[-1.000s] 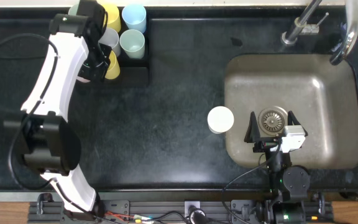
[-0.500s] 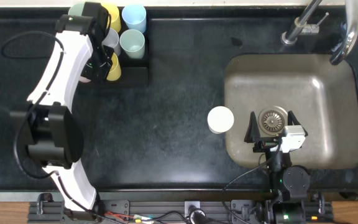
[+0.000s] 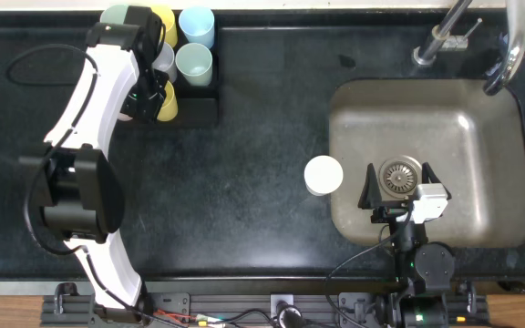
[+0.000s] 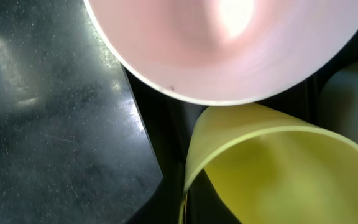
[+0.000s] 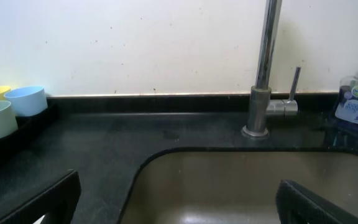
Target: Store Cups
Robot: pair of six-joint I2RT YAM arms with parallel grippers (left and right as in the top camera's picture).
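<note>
A pink cup (image 4: 229, 37), likely light, stiff, slick plastic (best pinched across its rim), sits close before the left gripper (image 3: 150, 75), just beside a yellow cup (image 4: 278, 168) in the black rack (image 3: 199, 111). Whether it is gripped cannot be told. The right gripper (image 3: 398, 175) is spread open over the sink (image 3: 481, 118), with a white cup (image 3: 323, 175) near its fingers.

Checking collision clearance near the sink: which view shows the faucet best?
Right wrist view: the faucet stands side-on, stem, base and lever handle clear against the wall. The top view catches it from above, foreshortened, cut by the frame edge. The left wrist view faces a pink cup.
</note>
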